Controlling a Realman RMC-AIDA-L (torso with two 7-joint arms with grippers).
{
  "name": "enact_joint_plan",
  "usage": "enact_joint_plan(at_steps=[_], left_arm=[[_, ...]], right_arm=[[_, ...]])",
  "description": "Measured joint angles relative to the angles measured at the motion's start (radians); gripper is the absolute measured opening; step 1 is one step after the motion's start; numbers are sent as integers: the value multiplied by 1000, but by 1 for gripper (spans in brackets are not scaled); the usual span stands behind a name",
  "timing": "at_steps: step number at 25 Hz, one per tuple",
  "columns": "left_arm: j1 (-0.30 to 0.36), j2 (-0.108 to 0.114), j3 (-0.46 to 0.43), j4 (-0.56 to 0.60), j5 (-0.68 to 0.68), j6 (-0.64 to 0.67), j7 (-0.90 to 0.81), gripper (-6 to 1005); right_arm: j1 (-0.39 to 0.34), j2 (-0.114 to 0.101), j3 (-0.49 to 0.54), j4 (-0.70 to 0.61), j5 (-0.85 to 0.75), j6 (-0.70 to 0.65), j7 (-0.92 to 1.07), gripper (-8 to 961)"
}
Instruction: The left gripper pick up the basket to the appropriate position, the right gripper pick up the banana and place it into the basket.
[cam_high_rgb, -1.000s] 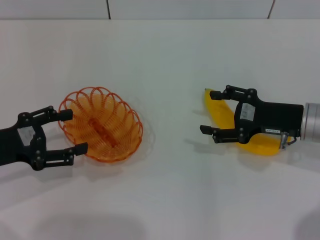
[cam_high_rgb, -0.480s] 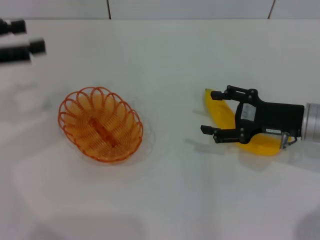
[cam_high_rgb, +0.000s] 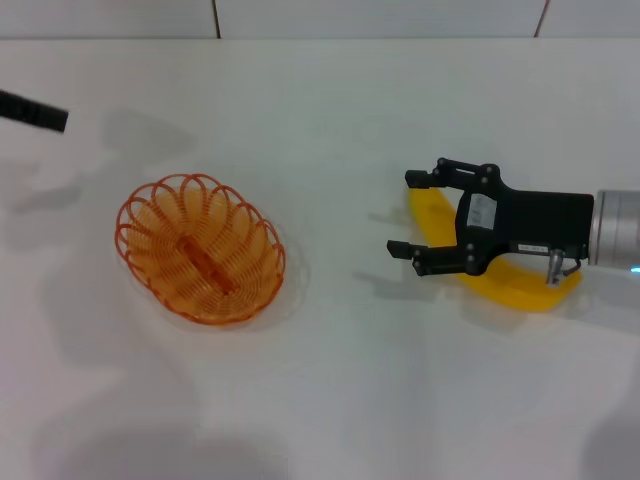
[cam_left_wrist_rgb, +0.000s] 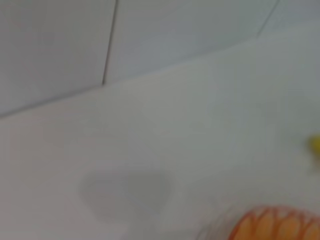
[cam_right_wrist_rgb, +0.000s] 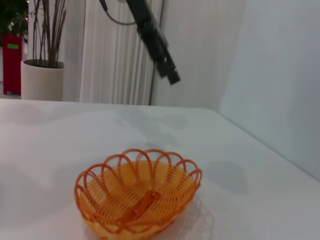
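The orange wire basket (cam_high_rgb: 200, 248) sits upright on the white table, left of centre, and nothing holds it. It also shows in the right wrist view as the basket (cam_right_wrist_rgb: 137, 200), and its rim edges into the left wrist view as the basket (cam_left_wrist_rgb: 275, 225). My left gripper (cam_high_rgb: 35, 110) is raised at the far left, well behind the basket; only a dark part of it shows. The yellow banana (cam_high_rgb: 520, 288) lies on the table at the right. My right gripper (cam_high_rgb: 402, 213) hovers open over the banana's left half, its fingers not closed on anything.
A tiled wall (cam_high_rgb: 380, 18) runs along the table's far edge. In the right wrist view the left arm (cam_right_wrist_rgb: 155, 40) hangs high above the basket, with a potted plant (cam_right_wrist_rgb: 42, 80) beyond the table. Bare tabletop lies between basket and banana.
The left gripper swung up and away to the far left. The right gripper shifted slightly left over the banana. The basket stayed put.
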Motion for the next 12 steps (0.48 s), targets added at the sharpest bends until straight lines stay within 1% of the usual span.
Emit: enact_joint_plan(at_steps=[2,4,6,9,12], left_arm=[[-21,-9,21,0,68,-4,13,891],[-34,-17,42,0,97,-8,30,890],[-46,-31,69,-1,109,-25,59,890],[-65,-60,126,-4,110,-79,104,889],[-68,-96,217,-6,112,-147,138,888]], right_arm=[[9,0,0,1,0,-2,1,879],[18,1,-1,7,0,-4,2,879],[24,1,-1,14,0,-3,2,879],[27,1,-1,22,0,0,2,879],[31,1,-1,24,0,0,0,879]])
